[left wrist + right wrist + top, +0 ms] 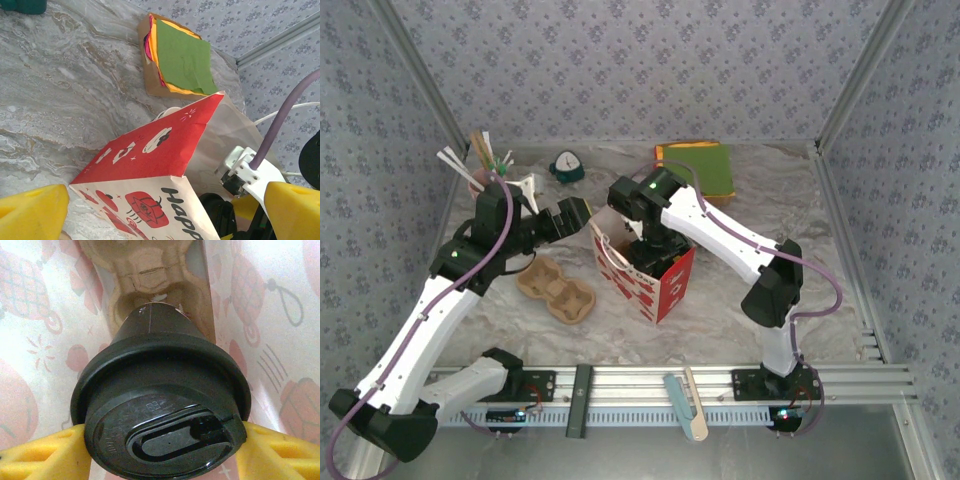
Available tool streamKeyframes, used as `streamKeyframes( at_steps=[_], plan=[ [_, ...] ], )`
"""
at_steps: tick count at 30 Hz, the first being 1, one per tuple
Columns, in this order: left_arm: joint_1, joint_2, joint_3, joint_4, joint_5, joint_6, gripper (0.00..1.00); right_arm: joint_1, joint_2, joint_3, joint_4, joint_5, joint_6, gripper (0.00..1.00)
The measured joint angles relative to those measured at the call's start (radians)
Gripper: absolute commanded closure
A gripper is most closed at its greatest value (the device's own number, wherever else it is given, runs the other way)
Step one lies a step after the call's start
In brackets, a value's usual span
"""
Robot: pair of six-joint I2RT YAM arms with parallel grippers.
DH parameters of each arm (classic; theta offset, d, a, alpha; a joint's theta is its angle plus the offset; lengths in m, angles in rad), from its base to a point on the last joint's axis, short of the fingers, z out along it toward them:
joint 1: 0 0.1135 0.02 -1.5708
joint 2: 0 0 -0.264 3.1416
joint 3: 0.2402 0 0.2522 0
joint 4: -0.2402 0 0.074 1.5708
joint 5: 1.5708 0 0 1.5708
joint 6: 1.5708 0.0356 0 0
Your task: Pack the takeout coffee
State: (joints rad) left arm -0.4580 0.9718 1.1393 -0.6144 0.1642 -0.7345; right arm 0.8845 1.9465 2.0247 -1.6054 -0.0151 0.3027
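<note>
Two arms meet at a red and white paper bag [660,285] standing open near the middle of the bench [710,330]. The right arm reaches down into the bag from the right side.

In the right wrist view, the right fingers [45,455] pinch the lidded cup [160,340], one yellow finger on each side of its black lid [165,425]. The cup is inside the bag, with printed bag walls on both sides. Its base points at a cardboard carrier [145,270] lying on the bag's floor. Whether the base touches the carrier cannot be told.

The left fingers [570,212] hang just left of the bag's rim. They are spread wide and grip nothing.

A second carrier [557,290] lies flat on the bench, left of the bag and apart from it. A stack of coloured napkins [700,165], green sheet on top, sits at the far right. A teal object [566,166] sits at the far side, left of the napkins. A bundle of straws and sticks [480,155] stands at the far left, behind the left arm.
</note>
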Motion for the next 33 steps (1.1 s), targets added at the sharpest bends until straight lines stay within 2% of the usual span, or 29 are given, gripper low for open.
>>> streamKeyframes(
  at_steps=[33],
  plan=[
    [0.000, 0.000, -0.018, 0.013, 0.003, -0.008, 0.00, 0.002, 0.002, -0.018, 0.000, 0.000, 0.000, 0.31]
  ],
)
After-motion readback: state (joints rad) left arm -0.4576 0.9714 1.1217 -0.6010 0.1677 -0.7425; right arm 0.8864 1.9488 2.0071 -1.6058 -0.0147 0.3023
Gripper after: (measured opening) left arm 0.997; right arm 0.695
